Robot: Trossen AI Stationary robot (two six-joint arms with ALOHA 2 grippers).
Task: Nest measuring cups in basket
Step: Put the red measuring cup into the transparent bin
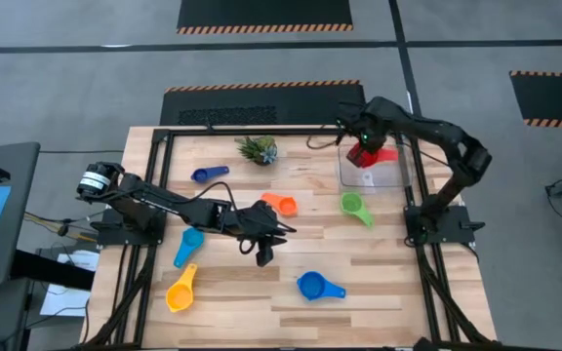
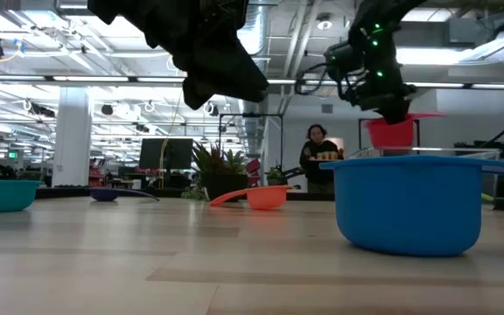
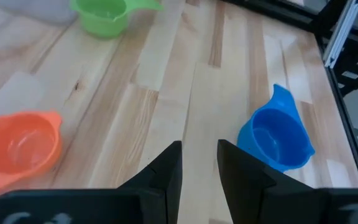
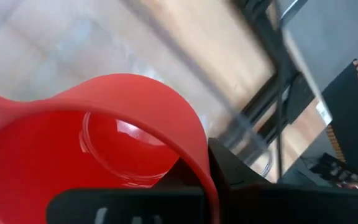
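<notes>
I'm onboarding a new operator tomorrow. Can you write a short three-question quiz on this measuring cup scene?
1. True or false: the red cup already rests on the floor of the basket.
2. Which gripper holds a cup: A) left gripper, B) right gripper, C) neither?
3. Fill in: on the table, the cup nearest the basket is the ____ cup.

Key
1. False. In the low view the red cup hangs above the basket's rim.
2. B. The right gripper is shut on the red cup's rim; the left gripper is open and empty, between the orange cup and the blue cup.
3. green.
</notes>
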